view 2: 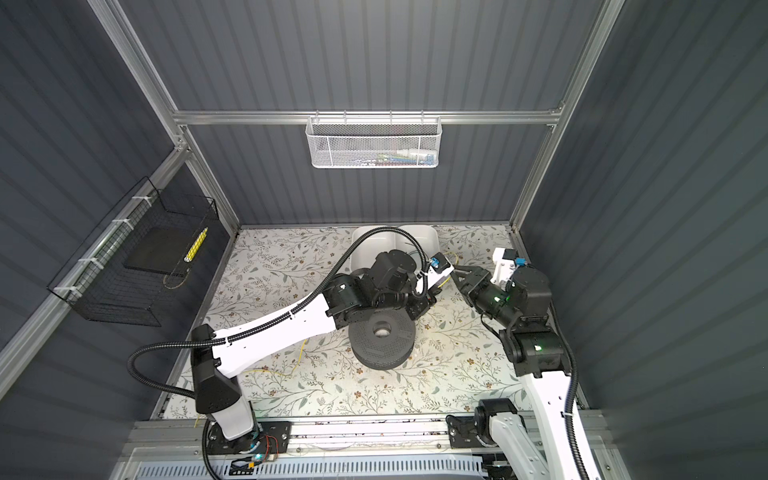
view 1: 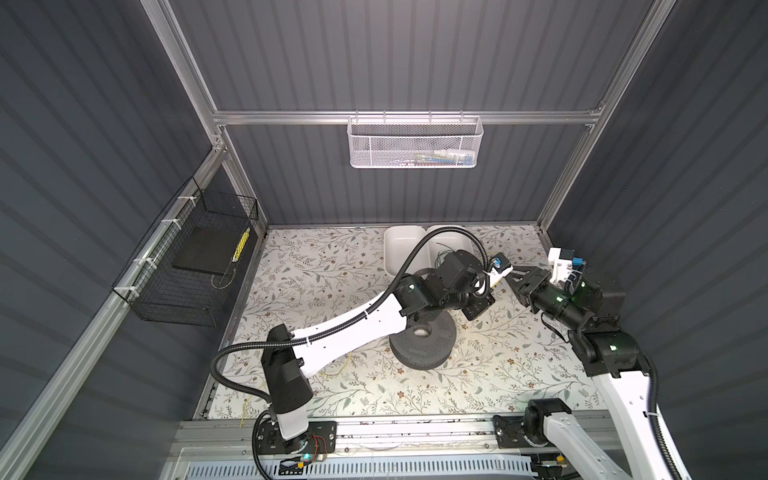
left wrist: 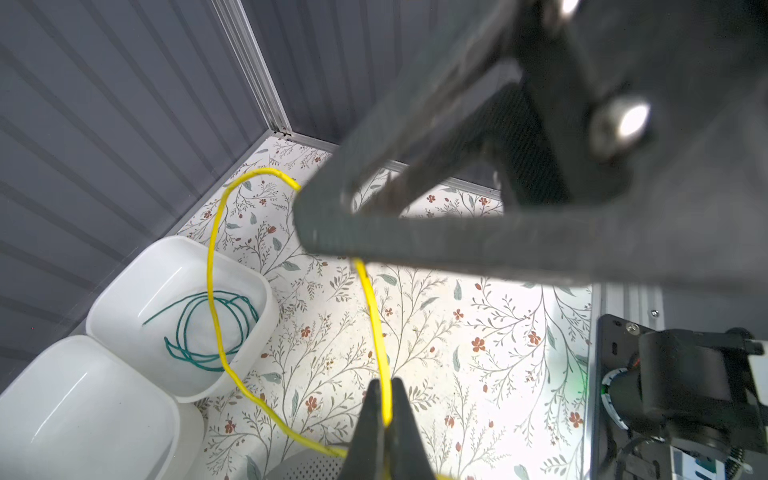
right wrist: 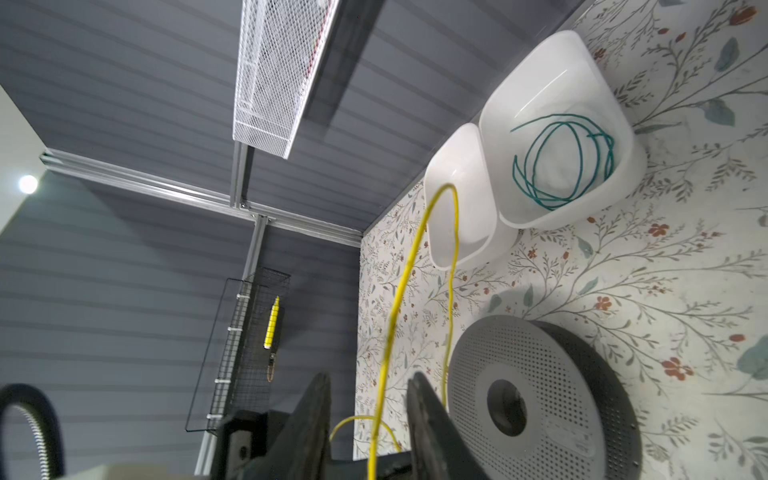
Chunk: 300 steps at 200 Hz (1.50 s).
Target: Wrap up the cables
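Note:
The yellow cable (left wrist: 376,316) arcs up in a loop over the flowered table, and my left gripper (left wrist: 386,384) is shut on it. Its slack trails across the table (view 1: 349,361) to the left of the grey perforated spool (view 1: 424,345). My right gripper (right wrist: 368,382) is open, and the yellow cable (right wrist: 409,266) runs between its fingers without being clamped. In both top views the two grippers meet just right of the spool, left gripper (view 2: 442,282) and right gripper (view 2: 459,274). The green cable (right wrist: 569,166) lies coiled in a white bin (right wrist: 623,137).
A second white bin (right wrist: 461,232) sits beside the first at the back edge. A white mesh basket (view 1: 415,145) hangs on the back wall. A black wire basket (view 1: 187,270) on the left wall holds a yellow item. The spool (right wrist: 540,399) lies flat mid-table.

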Available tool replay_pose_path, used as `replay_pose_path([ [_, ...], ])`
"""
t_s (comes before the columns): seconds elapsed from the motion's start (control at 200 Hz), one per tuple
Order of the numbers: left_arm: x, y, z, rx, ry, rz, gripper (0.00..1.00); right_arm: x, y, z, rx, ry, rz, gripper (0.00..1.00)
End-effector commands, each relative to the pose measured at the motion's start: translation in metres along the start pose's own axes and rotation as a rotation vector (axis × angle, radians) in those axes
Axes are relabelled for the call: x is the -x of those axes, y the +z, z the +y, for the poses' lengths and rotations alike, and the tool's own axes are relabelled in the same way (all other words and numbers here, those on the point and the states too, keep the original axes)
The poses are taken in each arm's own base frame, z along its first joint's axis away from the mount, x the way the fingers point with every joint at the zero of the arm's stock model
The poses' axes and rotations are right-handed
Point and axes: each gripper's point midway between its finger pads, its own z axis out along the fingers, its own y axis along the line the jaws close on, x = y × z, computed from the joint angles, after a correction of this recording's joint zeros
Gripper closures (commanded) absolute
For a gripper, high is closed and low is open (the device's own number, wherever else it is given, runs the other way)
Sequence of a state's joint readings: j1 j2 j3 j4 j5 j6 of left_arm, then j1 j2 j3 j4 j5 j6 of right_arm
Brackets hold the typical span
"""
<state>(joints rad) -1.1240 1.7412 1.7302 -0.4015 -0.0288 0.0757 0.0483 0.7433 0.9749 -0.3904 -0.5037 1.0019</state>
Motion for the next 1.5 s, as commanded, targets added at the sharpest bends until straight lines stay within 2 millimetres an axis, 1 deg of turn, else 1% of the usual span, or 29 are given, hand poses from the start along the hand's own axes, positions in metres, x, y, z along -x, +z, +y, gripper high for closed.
replay_pose_path([
  [0.0, 0.021, -0.028, 0.018, -0.005, -0.098, -0.124, 1.0, 0.004, -0.019, 0.01, -0.02, -0.076, -0.031, 0.55],
  [0.075, 0.025, -0.041, 0.027, -0.024, -0.145, -0.173, 1.0, 0.002, -0.023, 0.008, -0.034, -0.081, -0.03, 0.55],
  [0.145, 0.028, -0.052, 0.032, -0.034, -0.166, -0.2, 1.0, -0.004, -0.021, -0.001, -0.05, -0.064, -0.011, 0.57],
  [0.18, 0.029, -0.056, 0.034, -0.039, -0.172, -0.21, 1.0, -0.01, -0.018, -0.006, -0.045, -0.048, 0.013, 0.61],
  [0.22, 0.031, -0.061, 0.034, -0.049, -0.178, -0.223, 1.0, -0.017, -0.012, -0.01, -0.027, -0.026, 0.05, 0.62],
  [0.275, 0.033, -0.066, 0.032, -0.071, -0.184, -0.241, 1.0, -0.027, -0.004, -0.01, 0.016, -0.005, 0.115, 0.63],
  [0.35, 0.034, -0.069, 0.031, -0.086, -0.189, -0.253, 1.0, -0.04, 0.006, -0.007, 0.052, -0.001, 0.195, 0.62],
  [0.435, 0.037, -0.071, 0.028, -0.105, -0.194, -0.268, 1.0, -0.052, 0.013, -0.007, 0.05, -0.004, 0.233, 0.58],
  [0.45, 0.038, -0.071, 0.027, -0.11, -0.195, -0.272, 1.0, -0.052, 0.015, -0.003, 0.071, -0.014, 0.232, 0.58],
  [0.49, 0.04, -0.072, 0.027, -0.116, -0.197, -0.284, 1.0, -0.058, 0.021, 0.001, 0.102, -0.004, 0.257, 0.56],
  [0.565, 0.042, -0.072, 0.026, -0.127, -0.202, -0.295, 1.0, -0.068, 0.03, 0.005, 0.147, 0.039, 0.292, 0.55],
  [0.665, 0.043, -0.071, 0.025, -0.132, -0.209, -0.307, 1.0, -0.075, 0.038, 0.011, 0.187, 0.067, 0.313, 0.53],
  [0.78, 0.044, -0.072, 0.025, -0.132, -0.207, -0.31, 1.0, -0.076, 0.041, 0.014, 0.2, 0.106, 0.302, 0.51],
  [0.945, 0.047, -0.073, 0.026, -0.132, -0.207, -0.326, 1.0, -0.078, 0.047, 0.014, 0.232, 0.224, 0.292, 0.51],
  [1.11, 0.049, -0.072, 0.025, -0.135, -0.21, -0.333, 1.0, -0.07, 0.048, 0.013, 0.239, 0.301, 0.238, 0.52],
  [1.251, 0.051, -0.075, 0.025, -0.133, -0.21, -0.349, 1.0, -0.066, 0.048, 0.003, 0.23, 0.386, 0.189, 0.52],
  [1.366, 0.052, -0.077, 0.026, -0.129, -0.206, -0.356, 1.0, -0.065, 0.052, -0.011, 0.226, 0.475, 0.155, 0.51],
  [1.431, 0.054, -0.078, 0.025, -0.132, -0.206, -0.364, 1.0, -0.062, 0.055, -0.009, 0.256, 0.504, 0.152, 0.48],
  [1.496, 0.053, -0.077, 0.026, -0.133, -0.211, -0.364, 1.0, -0.06, 0.059, 0.002, 0.299, 0.514, 0.17, 0.47],
])
